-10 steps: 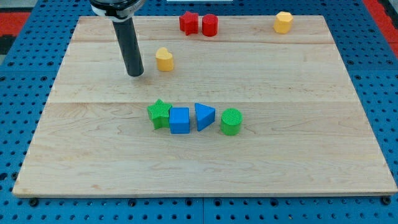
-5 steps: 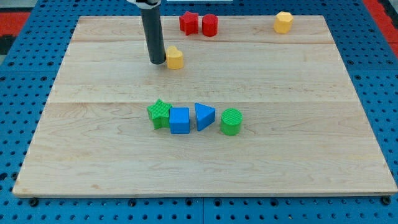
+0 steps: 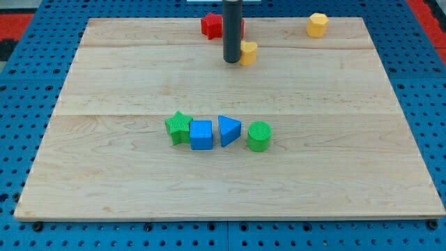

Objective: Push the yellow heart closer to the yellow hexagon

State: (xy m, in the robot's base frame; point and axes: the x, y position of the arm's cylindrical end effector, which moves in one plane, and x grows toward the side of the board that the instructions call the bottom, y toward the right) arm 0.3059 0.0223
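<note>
My rod comes down from the top edge of the frame, its upper part cut off; my tip sits on the tabletop in the upper middle, touching the left side of the yellow heart. No claw on this rig, just the rod, so nothing to open or close. The rod hides part of the heart's left side, so I can't make out which way the heart points or its long axis. The rod also covers most of one red block behind it; the other red block shows to the rod's left, a star shape. Yellow hexagon is at upper right, well apart from the heart. Mid-frame row, left to right: green star, blue cube, blue triangle, green cylinder, close together.
</note>
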